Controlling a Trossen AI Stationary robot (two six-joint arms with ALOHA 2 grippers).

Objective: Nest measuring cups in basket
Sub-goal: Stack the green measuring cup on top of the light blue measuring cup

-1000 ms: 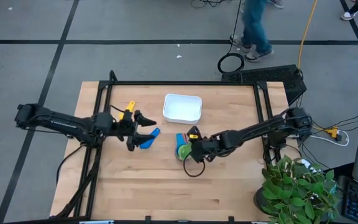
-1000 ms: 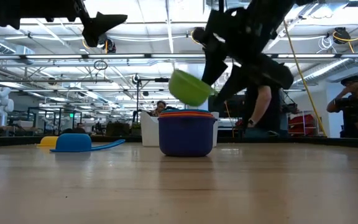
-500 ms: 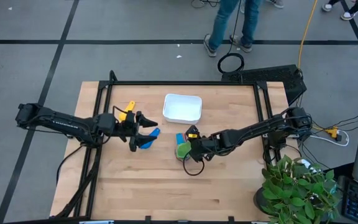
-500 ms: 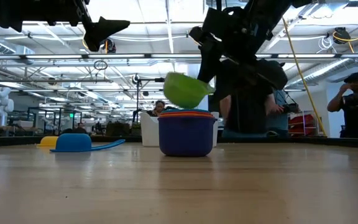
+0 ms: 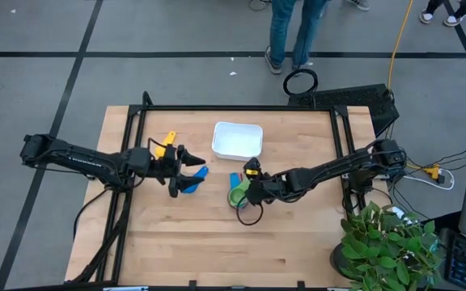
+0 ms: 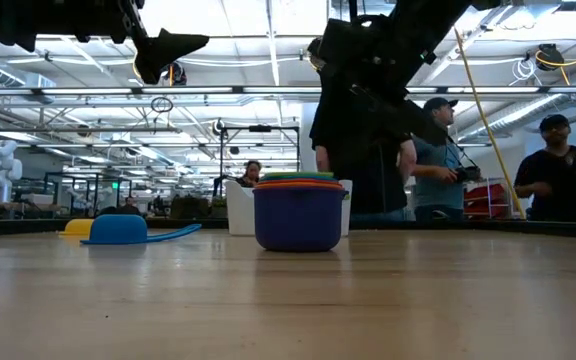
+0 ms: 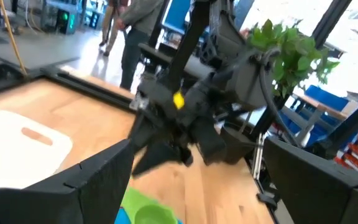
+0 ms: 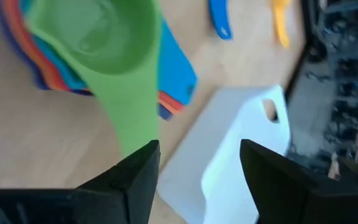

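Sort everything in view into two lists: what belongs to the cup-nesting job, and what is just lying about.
Belongs to the job:
- green cup, on top of the nested stack
- blue cup and yellow cup, loose on the table
- white basket
- right end effector, open by the stack
- left end effector, open above the blue cup

Just lying about:
- potted plant
- cable loop on the floor

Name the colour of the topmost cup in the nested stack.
Green; the topmost cup shows best in the right wrist view.
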